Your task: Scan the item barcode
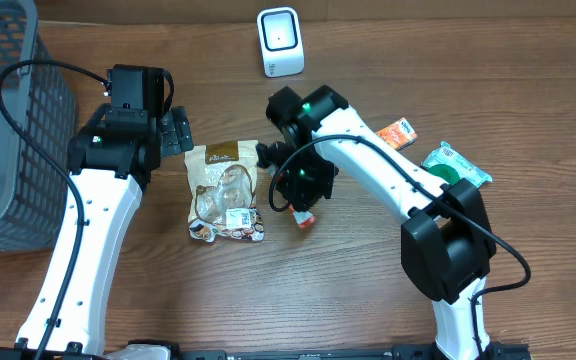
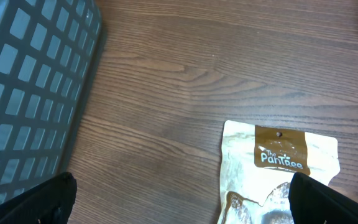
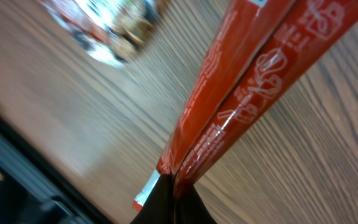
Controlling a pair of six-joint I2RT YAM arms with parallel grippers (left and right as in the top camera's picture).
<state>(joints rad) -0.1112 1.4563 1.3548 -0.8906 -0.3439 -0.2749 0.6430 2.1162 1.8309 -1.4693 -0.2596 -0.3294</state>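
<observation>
Above the brown wooden table (image 1: 368, 300), near its middle, the right fingers (image 3: 173, 208) are clamped shut on one end of a slim red foil packet (image 3: 247, 81) with white print. The packet's folded seam runs away from the fingers in the right wrist view. From overhead only a small red-and-white tip of the packet (image 1: 305, 221) shows below the right arm's dark wrist. Whether it touches the table cannot be told.

The packet is just right of a beige-and-brown snack pouch (image 1: 226, 193) with a clear window, which lies flat on the table. It is well apart from the white box-shaped barcode scanner (image 1: 279, 41), which stands upright at the far edge.

The left fingers (image 1: 176, 130) are spread wide and hold nothing. They hover beside the pouch's top edge, between the pouch and a grey plastic mesh basket (image 1: 8, 120) at the left side.

To the right of the right arm lie a small orange sachet (image 1: 398, 132) and a green-and-white wrapper (image 1: 456, 166), near each other and untouched.
</observation>
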